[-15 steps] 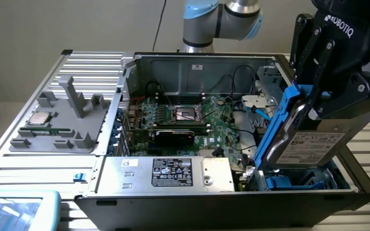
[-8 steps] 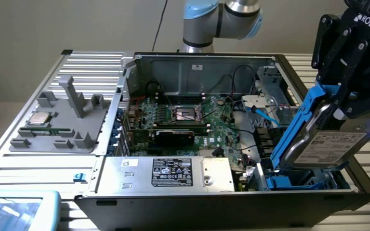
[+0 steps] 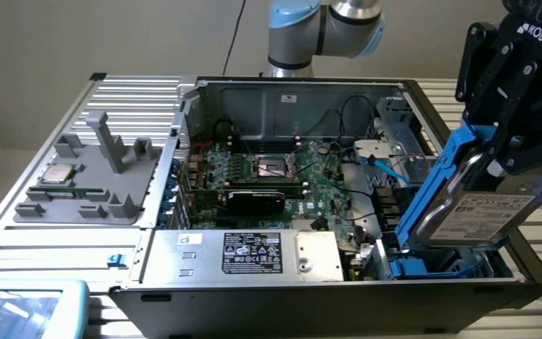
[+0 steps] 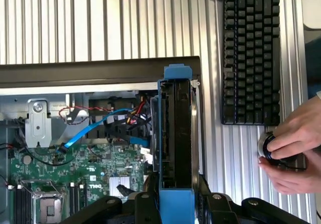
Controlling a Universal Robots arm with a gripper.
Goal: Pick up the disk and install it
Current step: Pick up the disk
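The disk (image 3: 483,212) is a silver-grey drive with a white barcode label and blue carrier rails. It hangs tilted over the open computer case (image 3: 281,92), at the exterior view's right. Its lower end reaches down to the blue drive bay (image 3: 431,268) in the case's near right corner. My gripper (image 3: 502,159) is shut on the disk's upper part, with a black finger on each side. In the wrist view the disk (image 4: 175,133) appears edge-on, blue at both ends, and my gripper (image 4: 175,204) clamps its near end beside the case wall.
Inside the case are the motherboard (image 3: 271,176), loose cables (image 4: 108,126) and a big grey box with a black label (image 3: 243,254). A grey tray (image 3: 92,191) holds a small silver chip (image 3: 61,173). Outside the case lie a keyboard (image 4: 251,53) and a person's hands (image 4: 293,148) on a knob.
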